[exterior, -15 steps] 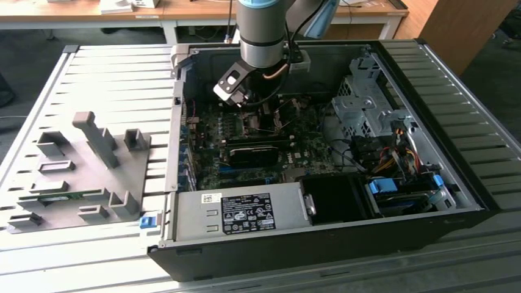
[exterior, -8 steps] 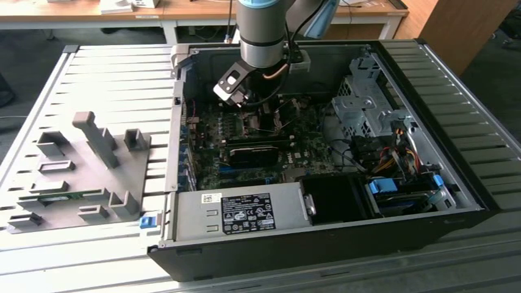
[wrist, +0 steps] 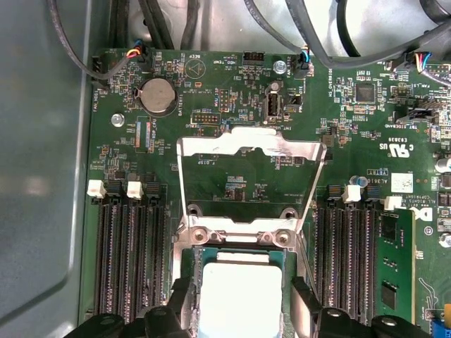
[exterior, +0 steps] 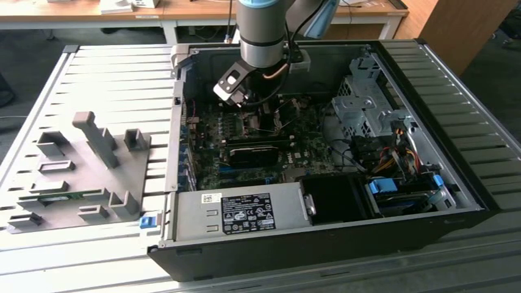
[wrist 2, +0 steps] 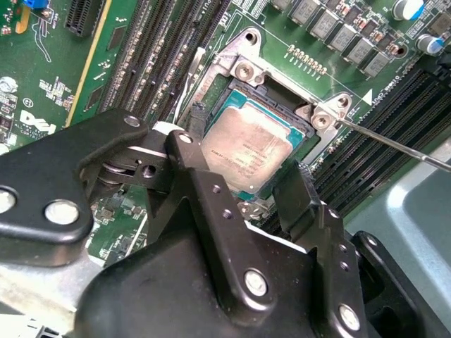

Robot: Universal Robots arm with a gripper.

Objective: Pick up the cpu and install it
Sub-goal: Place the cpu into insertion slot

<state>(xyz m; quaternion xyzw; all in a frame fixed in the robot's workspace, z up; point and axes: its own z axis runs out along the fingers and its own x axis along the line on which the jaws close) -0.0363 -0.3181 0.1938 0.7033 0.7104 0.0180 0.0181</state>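
The cpu [wrist 2: 248,146], a flat square chip with a silver top and thin green rim, sits level over the black socket [wrist 2: 232,84] on the motherboard. My gripper [wrist 2: 243,169] is open around it, one black finger beside each of two opposite edges. The first wrist view shows the same: the cpu [wrist: 241,296] lies between the fingers [wrist: 182,304], just below the socket's raised metal load plate [wrist: 250,144]. In the exterior view my gripper [exterior: 258,117] reaches down into the open computer case [exterior: 423,79] over the motherboard's middle.
The thin socket lever [wrist 2: 398,146] juts out beside the socket. Memory slots [wrist: 130,260] flank it on both sides. A black heatsink block [exterior: 256,154], power supply [exterior: 236,210], drive cage [exterior: 366,104] and cables crowd the case. A grey fixture tray [exterior: 82,177] lies outside.
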